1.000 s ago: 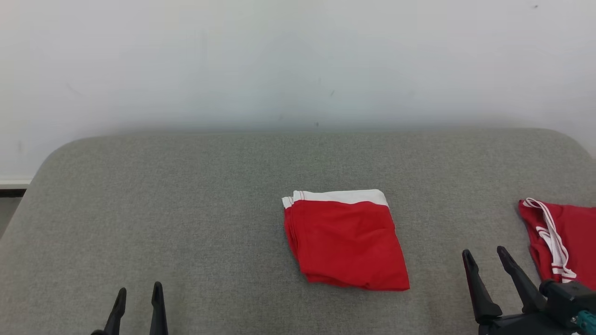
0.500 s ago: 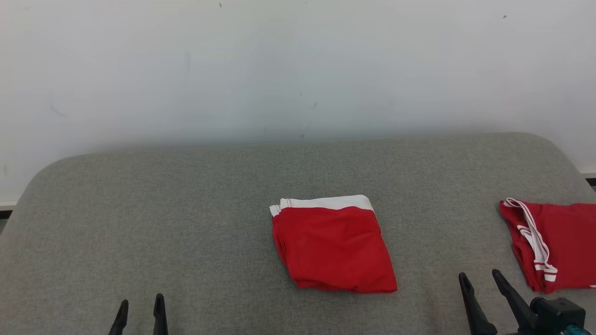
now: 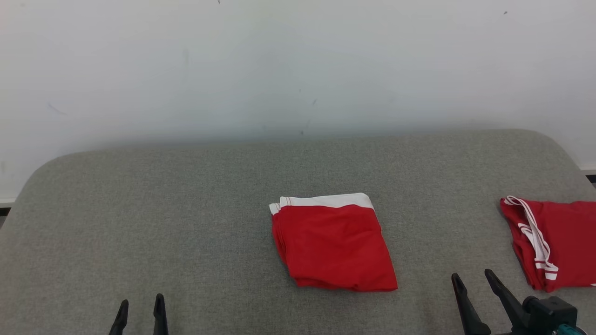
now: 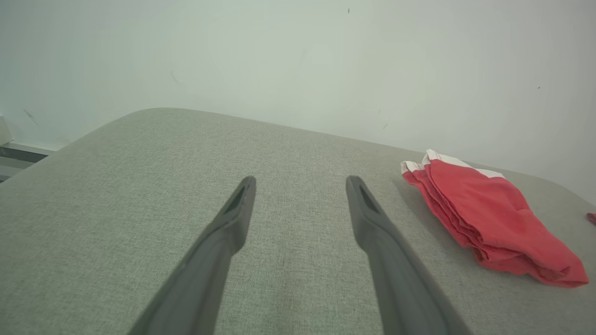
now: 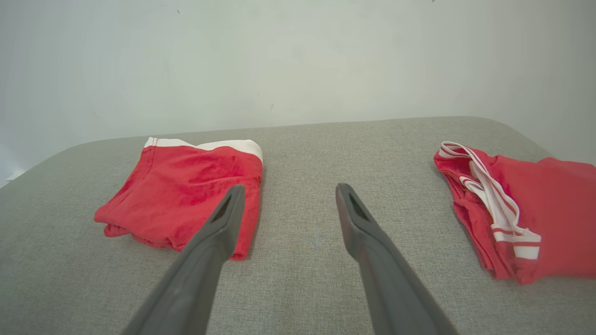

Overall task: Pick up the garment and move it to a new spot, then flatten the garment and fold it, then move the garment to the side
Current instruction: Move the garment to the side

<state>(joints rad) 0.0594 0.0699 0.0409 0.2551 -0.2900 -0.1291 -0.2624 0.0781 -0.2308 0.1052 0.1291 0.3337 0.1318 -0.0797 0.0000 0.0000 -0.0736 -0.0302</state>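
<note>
A folded red garment [image 3: 333, 244] with a white band along its far edge lies flat in the middle of the grey padded surface [image 3: 186, 209]. In the left wrist view the garment [image 4: 489, 214] sits off to the right, and in the right wrist view the garment [image 5: 186, 190] is just left of my fingers. My left gripper [image 3: 141, 300] is open and empty at the near left, well clear of the cloth; its fingers [image 4: 301, 179] point over bare padding. At the near right my right gripper [image 3: 471, 274] is open and empty, and in its own wrist view this gripper [image 5: 290, 186] hovers between the two red pieces.
A second red garment [image 3: 554, 242] with white striped trim lies at the right edge, also seen to the right in the right wrist view [image 5: 517, 214]. A pale wall [image 3: 298, 70] stands behind the rounded far edge. Bare padding stretches across the left half.
The head view has shifted a little, so everything sits slightly further left. Both grippers have drawn back towards the near edge, the right one more. Neither garment has moved.
</note>
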